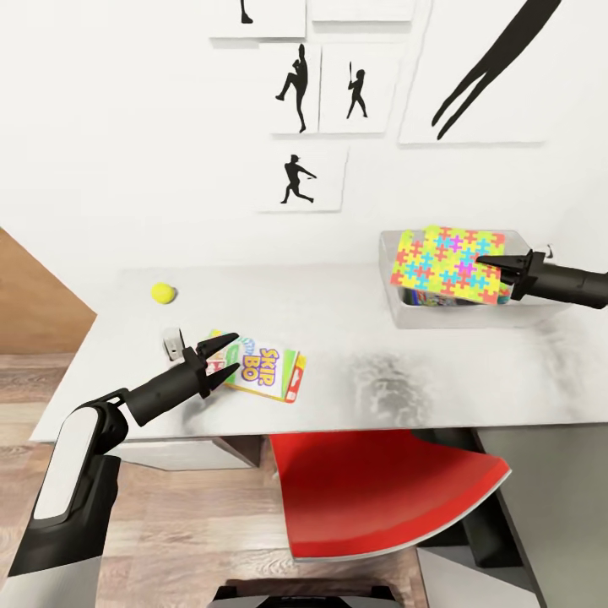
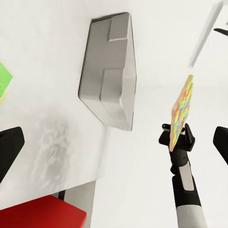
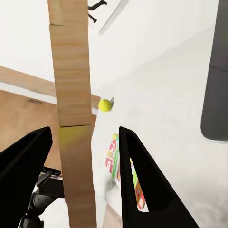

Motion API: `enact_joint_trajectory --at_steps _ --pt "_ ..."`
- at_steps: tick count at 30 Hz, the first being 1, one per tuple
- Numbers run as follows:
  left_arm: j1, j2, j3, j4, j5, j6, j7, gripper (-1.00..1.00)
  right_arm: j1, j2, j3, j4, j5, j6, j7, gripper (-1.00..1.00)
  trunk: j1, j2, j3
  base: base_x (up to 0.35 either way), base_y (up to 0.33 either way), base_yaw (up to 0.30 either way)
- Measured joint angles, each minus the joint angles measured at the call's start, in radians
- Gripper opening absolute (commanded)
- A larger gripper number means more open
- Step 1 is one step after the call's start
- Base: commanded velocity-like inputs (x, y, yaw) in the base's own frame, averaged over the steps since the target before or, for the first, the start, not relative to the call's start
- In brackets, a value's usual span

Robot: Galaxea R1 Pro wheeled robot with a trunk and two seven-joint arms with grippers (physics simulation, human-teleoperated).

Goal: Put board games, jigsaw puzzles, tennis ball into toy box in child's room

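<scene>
On the light grey table [image 1: 355,295], the white-green-red SKIP BO board game [image 1: 268,373] lies flat near the front edge. My left gripper [image 1: 226,352] hovers open at its left end, holding nothing. The tennis ball [image 1: 163,293] rests further back on the left and also appears in the right wrist view [image 3: 105,105]. At the right, my right gripper [image 1: 491,268] is shut on the edge of a multicoloured jigsaw puzzle [image 1: 443,262], held tilted above the pale grey toy box [image 1: 404,314]. The left wrist view has the puzzle [image 2: 183,111] edge-on beside the toy box [image 2: 111,71].
A red chair [image 1: 380,490] is tucked under the table's front edge. A small grey block [image 1: 172,341] is part of my left gripper. Part of a printed box [image 1: 420,296] lies inside the bin under the puzzle. Silhouette prints [image 1: 297,179] hang on the white wall.
</scene>
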Motion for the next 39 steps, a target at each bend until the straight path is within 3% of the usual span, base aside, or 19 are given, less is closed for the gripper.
enact_joint_trajectory --at_steps 39 --pt "0.001 -0.002 -0.002 0.000 0.000 -0.001 0.003 1.00 0.018 -0.003 -0.009 -0.004 0.002 0.000 0.002 -1.00 0.000 0.000 0.000 0.000 -0.052 0.004"
